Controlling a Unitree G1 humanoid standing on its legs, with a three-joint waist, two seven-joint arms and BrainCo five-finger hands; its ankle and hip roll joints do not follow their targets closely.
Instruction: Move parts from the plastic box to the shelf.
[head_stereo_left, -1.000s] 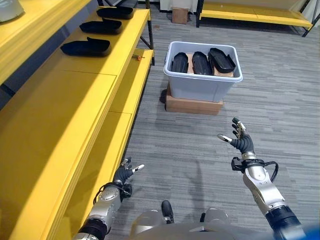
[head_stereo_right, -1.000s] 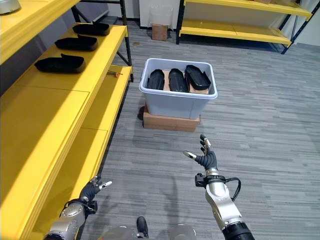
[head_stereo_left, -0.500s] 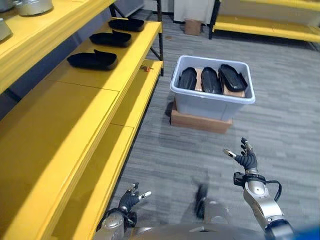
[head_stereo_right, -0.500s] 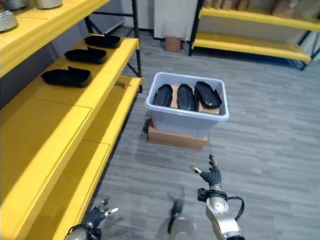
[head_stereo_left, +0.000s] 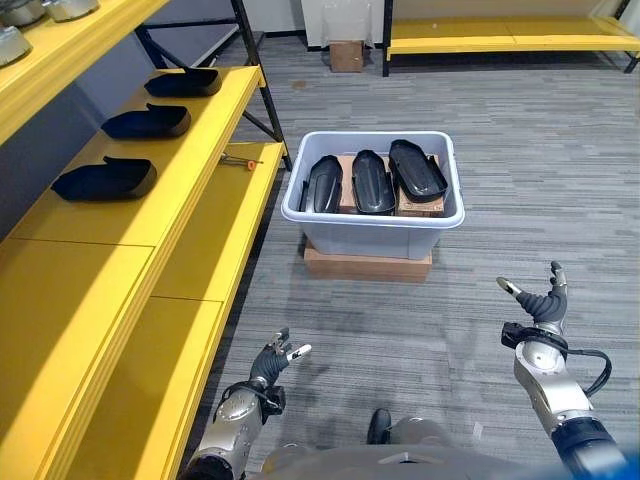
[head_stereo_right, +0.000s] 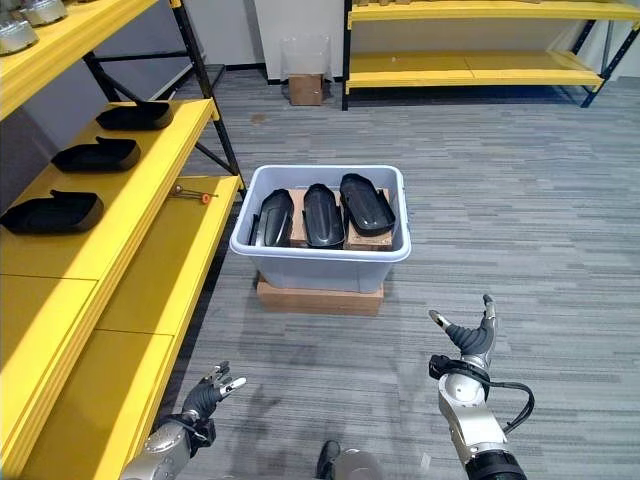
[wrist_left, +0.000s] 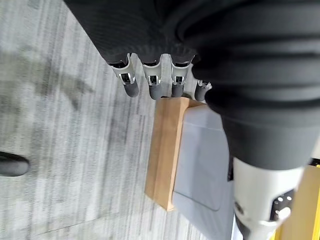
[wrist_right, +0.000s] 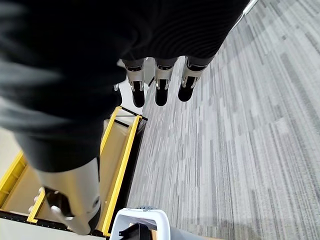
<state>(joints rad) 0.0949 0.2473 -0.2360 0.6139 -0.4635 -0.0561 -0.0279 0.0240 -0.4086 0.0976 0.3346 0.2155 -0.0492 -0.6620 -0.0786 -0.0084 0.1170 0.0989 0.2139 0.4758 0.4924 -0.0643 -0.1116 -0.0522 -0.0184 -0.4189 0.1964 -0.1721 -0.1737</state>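
Observation:
A pale grey plastic box (head_stereo_left: 372, 226) stands on a flat cardboard carton (head_stereo_left: 367, 265) on the floor, holding three black moulded parts (head_stereo_left: 368, 181) side by side. Three more black parts (head_stereo_left: 103, 179) lie in a row on the yellow shelf (head_stereo_left: 110, 240) at the left. My left hand (head_stereo_left: 273, 359) hangs low beside the shelf's lower tier, fingers relaxed and empty; its wrist view looks toward the carton (wrist_left: 163, 150). My right hand (head_stereo_left: 543, 304) is raised with spread straight fingers, empty, to the right of and nearer than the box.
A small orange-handled tool (head_stereo_left: 241, 159) lies on the lower shelf tier. More yellow racking (head_stereo_left: 500, 35) and a small cardboard box (head_stereo_left: 347, 55) stand at the far wall. Grey carpet floor (head_stereo_left: 430, 320) lies between me and the box.
The camera has swung right and tilted, so the box now sits nearer the picture's middle. My right hand has shifted outward to the right. Both hands stay open and empty.

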